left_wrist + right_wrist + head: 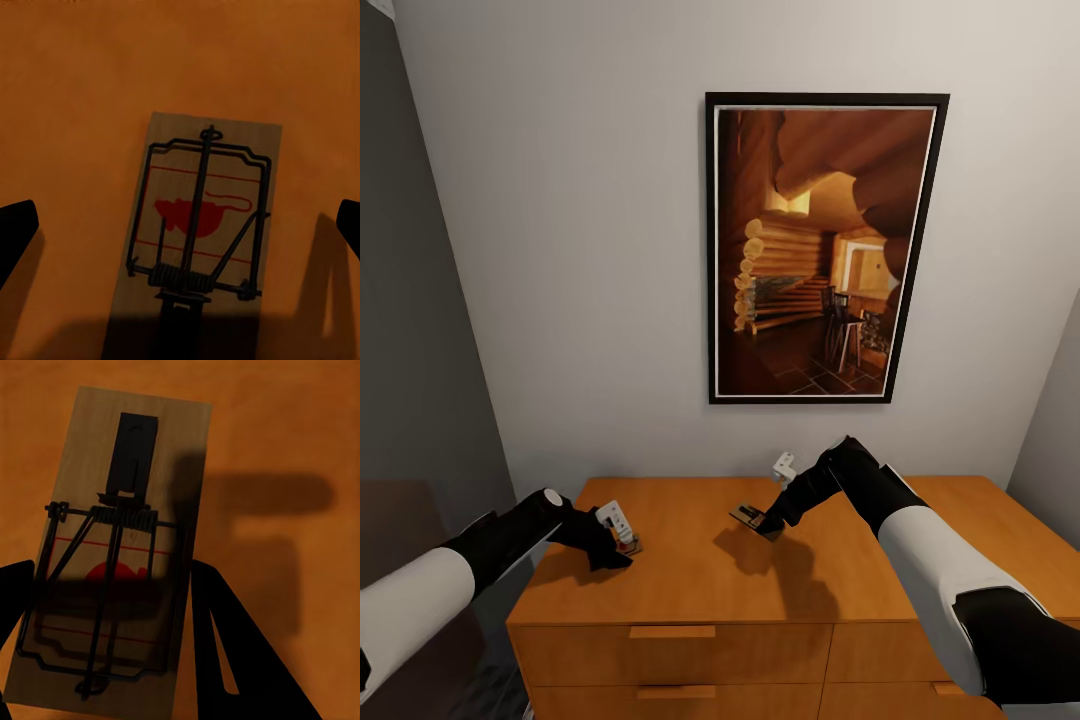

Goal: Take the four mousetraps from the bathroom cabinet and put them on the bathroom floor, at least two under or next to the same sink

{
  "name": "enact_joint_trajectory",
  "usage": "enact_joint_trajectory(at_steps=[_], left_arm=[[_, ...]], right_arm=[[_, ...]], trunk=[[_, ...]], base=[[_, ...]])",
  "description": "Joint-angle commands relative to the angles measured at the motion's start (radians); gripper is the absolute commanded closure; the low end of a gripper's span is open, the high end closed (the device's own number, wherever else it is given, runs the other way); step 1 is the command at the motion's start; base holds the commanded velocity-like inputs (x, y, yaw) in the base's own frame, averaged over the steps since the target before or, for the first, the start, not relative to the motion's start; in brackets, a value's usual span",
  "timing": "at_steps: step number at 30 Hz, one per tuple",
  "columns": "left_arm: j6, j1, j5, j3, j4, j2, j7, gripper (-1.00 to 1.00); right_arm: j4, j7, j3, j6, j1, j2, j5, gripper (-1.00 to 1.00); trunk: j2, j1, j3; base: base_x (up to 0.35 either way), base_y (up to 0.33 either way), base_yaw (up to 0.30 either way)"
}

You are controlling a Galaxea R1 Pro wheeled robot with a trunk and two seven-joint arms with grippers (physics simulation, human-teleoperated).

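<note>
The orange-brown cabinet stands against the wall below me. One mousetrap lies flat near its left end; in the left wrist view this mousetrap shows its wire and red mouse print. My left gripper hangs just above it, open, with its fingers far apart on either side. Over the middle, my right gripper is shut on a second mousetrap. This mousetrap sits between the dark fingers of the right gripper and casts a shadow on the wood.
A framed picture of a log interior hangs on the white wall behind the cabinet. Drawer fronts with wooden bar handles face me. A grey wall closes the left side. The right half of the cabinet top is bare.
</note>
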Motion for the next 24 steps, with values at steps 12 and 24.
enact_joint_trajectory(at_steps=[12,24], left_arm=[[0.009,-0.002,0.011,-0.006,-0.002,0.001,0.002,-1.0],[0.01,-0.002,0.01,-0.008,-0.002,0.001,0.002,-1.0]], right_arm=[[-0.002,0.004,0.002,0.014,-0.001,0.0,0.0,1.0],[-0.002,0.005,0.002,0.014,-0.001,0.0,0.0,1.0]], trunk=[[-0.029,0.016,-0.014],[-0.029,0.016,-0.014]], base=[[0.0,0.0,0.0],[0.0,0.0,0.0]])
